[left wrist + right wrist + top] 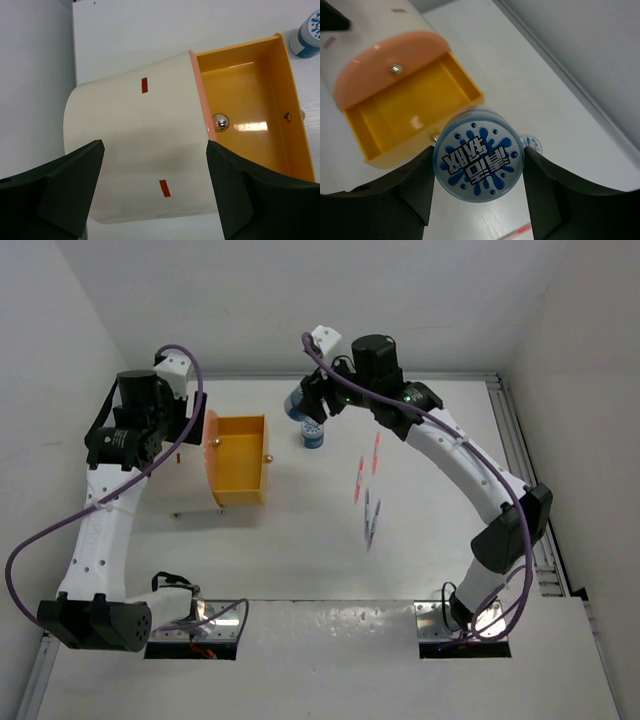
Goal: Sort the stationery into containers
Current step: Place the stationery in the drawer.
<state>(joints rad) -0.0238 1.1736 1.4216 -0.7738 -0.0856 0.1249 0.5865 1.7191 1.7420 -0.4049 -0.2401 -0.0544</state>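
Where the table [300, 570] ran closest to the arm bases, two blue pens [371, 526] lay side by side. Just beyond them, two pink pens [358, 486] lay a little apart from each other. Further back and to the left sat an orange drawer [240, 452], pulled out of the cream cabinet [140, 150], its glossy inside open to the wrist camera. The left gripper [154, 146] hung over the cabinet with its jaws spread wide and nothing between them. Whether its pads touched the shell could not be told. Just right of the drawer's far corner, a blue-and-white jar [313, 434] stood on the table. Farthest back, the right gripper [479, 150] clamped a second jar [479, 161] by its sides. That jar's patterned face was turned toward the wrist camera, and it sat above the table near the standing one.
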